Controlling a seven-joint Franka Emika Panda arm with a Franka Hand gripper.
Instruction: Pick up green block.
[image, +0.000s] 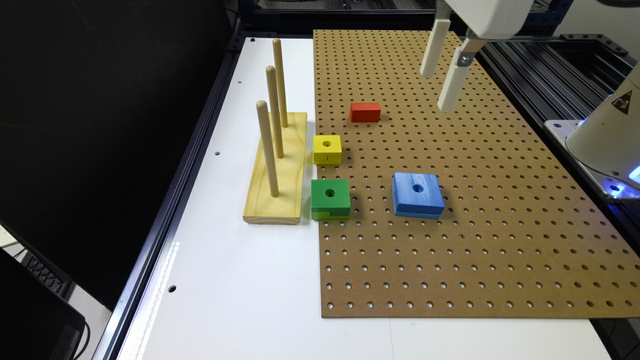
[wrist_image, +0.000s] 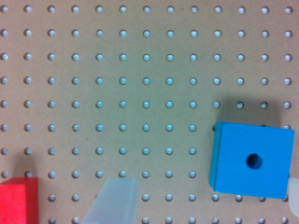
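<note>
The green block (image: 330, 198) is square with a round centre hole and a lighter green lower layer. It lies flat at the edge of the brown pegboard (image: 500, 225) on the exterior view's left, close to the wooden peg stand. My gripper (image: 437, 91) hangs high above the far part of the board, well apart from the green block. It is open with nothing between its fingers (wrist_image: 114, 203). In the wrist view it is over bare pegboard (wrist_image: 140, 70).
A larger blue block (image: 418, 194) (wrist_image: 252, 161) lies to the right of the green one. A yellow block (image: 327, 149) and a red block (image: 365, 112) (wrist_image: 18, 200) lie farther back. The stand with three upright pegs (image: 277, 170) sits on the white table (image: 225, 300).
</note>
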